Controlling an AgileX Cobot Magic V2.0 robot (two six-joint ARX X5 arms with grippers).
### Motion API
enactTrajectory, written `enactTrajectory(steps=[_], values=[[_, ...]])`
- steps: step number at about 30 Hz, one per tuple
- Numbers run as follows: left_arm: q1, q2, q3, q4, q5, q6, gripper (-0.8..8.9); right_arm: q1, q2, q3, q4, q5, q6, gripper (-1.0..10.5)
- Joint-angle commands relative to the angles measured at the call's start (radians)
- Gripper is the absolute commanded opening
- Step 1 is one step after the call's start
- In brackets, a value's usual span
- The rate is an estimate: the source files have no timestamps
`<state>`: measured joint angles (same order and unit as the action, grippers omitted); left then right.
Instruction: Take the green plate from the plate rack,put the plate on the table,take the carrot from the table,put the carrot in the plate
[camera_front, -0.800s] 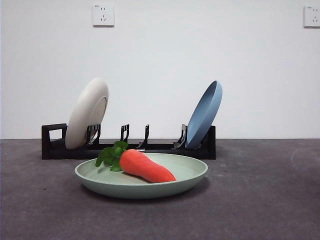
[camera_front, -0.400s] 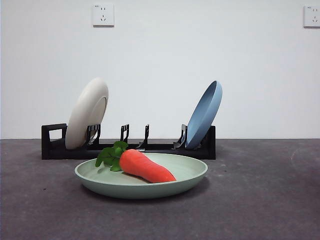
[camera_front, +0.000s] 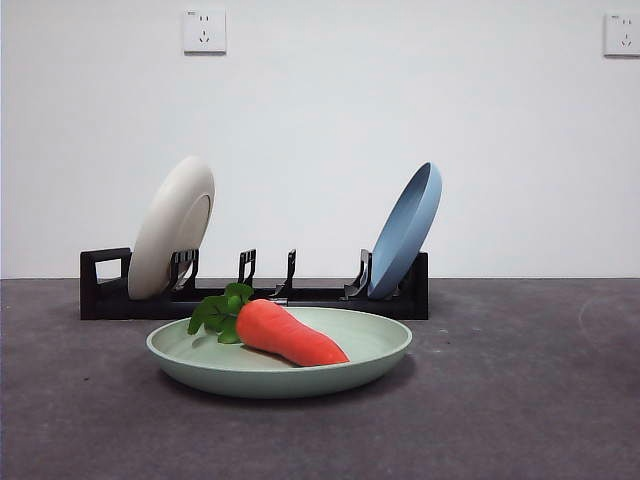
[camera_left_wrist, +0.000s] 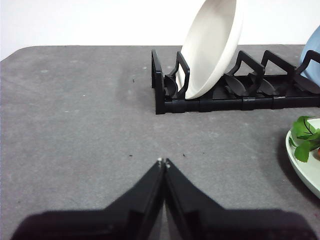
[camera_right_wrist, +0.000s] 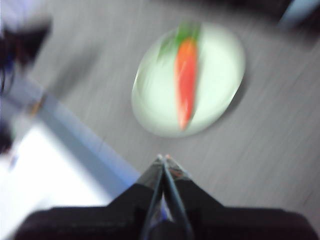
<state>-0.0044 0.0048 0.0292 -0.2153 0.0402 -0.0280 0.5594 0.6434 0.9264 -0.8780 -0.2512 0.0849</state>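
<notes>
The green plate (camera_front: 279, 362) lies flat on the dark grey table (camera_front: 520, 400), in front of the black plate rack (camera_front: 255, 290). The orange carrot (camera_front: 290, 333) rests in the plate, its green leaves toward the left. In the blurred right wrist view, the carrot (camera_right_wrist: 186, 80) lies across the plate (camera_right_wrist: 215, 85), and my right gripper (camera_right_wrist: 163, 158) is shut and empty, high above and apart from them. My left gripper (camera_left_wrist: 163, 161) is shut and empty over bare table, short of the rack (camera_left_wrist: 235, 92); the plate's edge (camera_left_wrist: 302, 167) shows at the side.
A cream-white plate (camera_front: 172, 227) leans in the rack's left end and a blue plate (camera_front: 404, 230) in its right end. Bare prongs stand between them. The table's edge and a pale floor (camera_right_wrist: 60, 170) show in the right wrist view.
The plate, carrot and rack stay put; the front view has only shifted a few pixels. The right wrist view is motion-blurred.
</notes>
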Motion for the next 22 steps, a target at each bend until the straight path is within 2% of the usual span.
enactTrajectory(steps=[1,5,9,15,20,22], values=[[0.003,-0.003,-0.012,0.000,0.003,-0.009,-0.03,-0.141,-0.072,-0.055,0.117,-0.037,-0.074,0.0],[0.003,-0.003,-0.012,0.000,0.003,-0.009,-0.03,-0.351,-0.196,-0.168,0.257,-0.035,-0.143,0.0],[0.003,-0.003,-0.012,0.000,0.003,-0.009,-0.03,-0.455,-0.319,-0.341,0.424,-0.035,-0.192,0.0],[0.003,-0.003,-0.012,0.000,0.003,-0.009,-0.03,-0.490,-0.489,-0.634,0.673,-0.032,-0.175,0.0],[0.003,-0.003,-0.012,0.000,0.003,-0.009,-0.03,-0.490,-0.554,-0.768,0.731,-0.027,-0.167,0.0],[0.003,-0.003,-0.012,0.000,0.003,-0.009,-0.03,-0.490,-0.568,-0.799,0.734,0.002,-0.150,0.0]])
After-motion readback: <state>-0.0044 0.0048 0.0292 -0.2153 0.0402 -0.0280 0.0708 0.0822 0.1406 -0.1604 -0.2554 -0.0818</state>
